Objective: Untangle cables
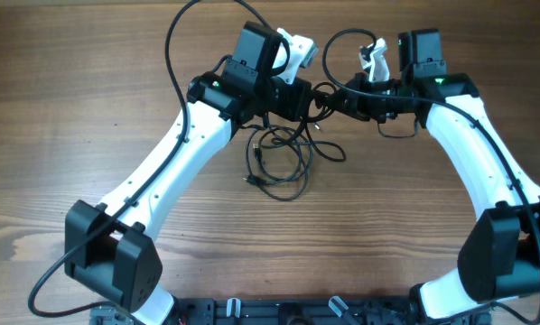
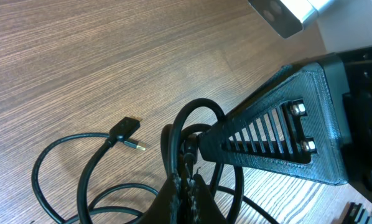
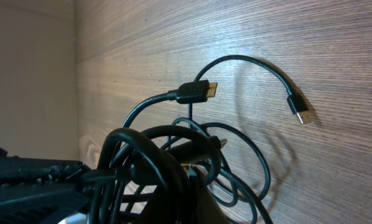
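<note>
The cables (image 1: 279, 162) are thin black cords in a loose tangle, partly lifted at the back middle of the wooden table, with loops trailing down onto it. My left gripper (image 1: 313, 97) and right gripper (image 1: 344, 101) meet tip to tip over the tangle's top. In the left wrist view my left gripper (image 2: 189, 190) is shut on a cord loop (image 2: 200, 103), with a plug end (image 2: 127, 128) lying to the left. In the right wrist view my right gripper (image 3: 195, 193) is buried in a bundle of loops (image 3: 142, 146) and looks shut on it. Two plug ends (image 3: 196, 91) (image 3: 298, 111) stick out.
The thicker black arm wires (image 1: 175, 36) arc above both wrists. The right gripper's slotted finger (image 2: 267, 140) fills the right of the left wrist view. Bare wooden table (image 1: 89, 108) lies all round the tangle. The arm bases stand at the front edge (image 1: 116, 262).
</note>
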`<act>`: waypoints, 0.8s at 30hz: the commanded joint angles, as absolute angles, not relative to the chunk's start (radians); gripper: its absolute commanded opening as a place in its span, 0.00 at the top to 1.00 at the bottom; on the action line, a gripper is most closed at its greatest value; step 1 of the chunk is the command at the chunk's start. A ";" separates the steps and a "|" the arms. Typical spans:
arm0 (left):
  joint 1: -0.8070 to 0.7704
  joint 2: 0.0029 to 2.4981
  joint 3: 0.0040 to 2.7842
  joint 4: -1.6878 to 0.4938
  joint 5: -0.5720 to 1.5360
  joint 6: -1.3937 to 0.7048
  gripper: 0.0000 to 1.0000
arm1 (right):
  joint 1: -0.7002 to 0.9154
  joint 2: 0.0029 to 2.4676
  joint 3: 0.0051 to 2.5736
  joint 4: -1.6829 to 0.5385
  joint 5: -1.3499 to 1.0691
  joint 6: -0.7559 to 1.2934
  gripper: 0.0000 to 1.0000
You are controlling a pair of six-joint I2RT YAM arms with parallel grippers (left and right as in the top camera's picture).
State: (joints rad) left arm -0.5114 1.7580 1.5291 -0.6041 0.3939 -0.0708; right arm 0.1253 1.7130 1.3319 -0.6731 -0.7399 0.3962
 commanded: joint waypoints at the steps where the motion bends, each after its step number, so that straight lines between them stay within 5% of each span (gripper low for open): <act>1: -0.477 1.748 1.541 -0.598 0.403 -0.113 0.96 | 0.120 1.787 1.333 -0.670 -0.687 0.441 0.96; 14: -0.371 1.585 1.541 -0.610 0.410 -0.152 0.96 | 0.101 1.941 1.333 -0.559 -0.820 0.471 0.96; 21: -0.313 1.600 1.541 -0.839 0.411 -0.199 0.96 | 0.052 1.940 1.333 -0.542 -0.884 0.391 0.96; 24: -0.359 1.601 1.541 -0.888 0.433 -0.131 0.51 | 0.059 1.940 1.333 -0.530 -0.915 0.379 0.96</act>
